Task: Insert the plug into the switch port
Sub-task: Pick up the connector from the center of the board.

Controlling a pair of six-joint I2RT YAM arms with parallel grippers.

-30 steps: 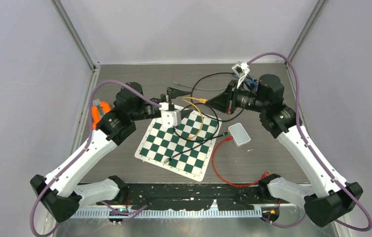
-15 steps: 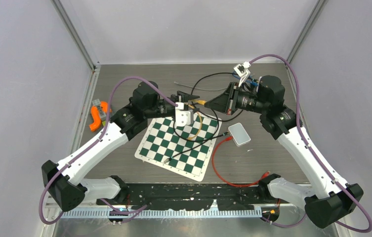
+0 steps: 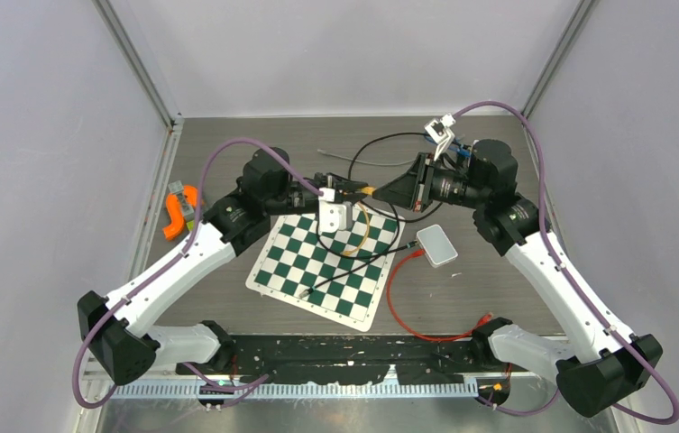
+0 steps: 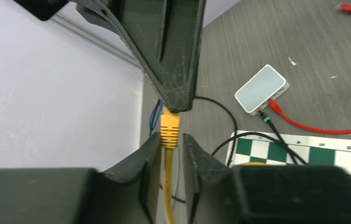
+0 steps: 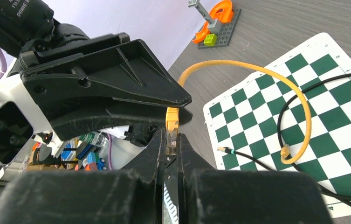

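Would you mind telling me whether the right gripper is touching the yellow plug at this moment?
Touching. The right wrist view shows the yellow plug pinched between the right gripper's two fingers, with no gap on either side.

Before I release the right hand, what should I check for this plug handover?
1. Right hand clamped on the yellow plug: ok.
2. Left hand straddling the plug, a finger on each side: ok.
3. Left hand gripping the plug firmly: not ok, slim gaps show on both sides.
4. Yellow cable free to follow: cannot tell, it loops across the chessboard.
5. Free port on the switch: cannot tell, red cable and black cable are plugged in, other ports hidden.
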